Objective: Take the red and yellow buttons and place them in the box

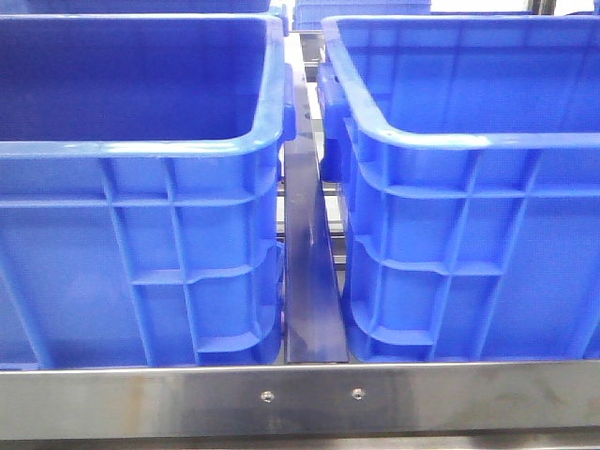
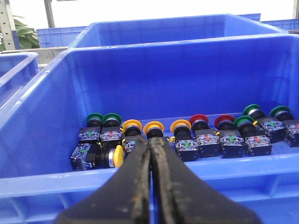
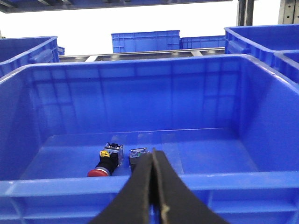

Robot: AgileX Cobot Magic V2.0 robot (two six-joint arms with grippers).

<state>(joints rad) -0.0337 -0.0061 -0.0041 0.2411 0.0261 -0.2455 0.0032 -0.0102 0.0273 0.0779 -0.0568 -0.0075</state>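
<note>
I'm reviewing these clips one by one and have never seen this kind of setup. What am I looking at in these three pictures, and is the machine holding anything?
This is a robot with two arms, each ending in a two-fingered gripper. The front view looks forward from the robot at the outer walls of two blue crates, the left crate and the right crate; neither arm shows there.

The other two pictures come from cameras on the wrists, so the dark fingers fill the bottom edge. The left gripper is shut and empty, above a crate holding a row of push buttons: green buttons, yellow buttons and red buttons. The right gripper is also shut and empty, above a crate with a red button lying on its side and one more small part half hidden by the fingers.
</note>
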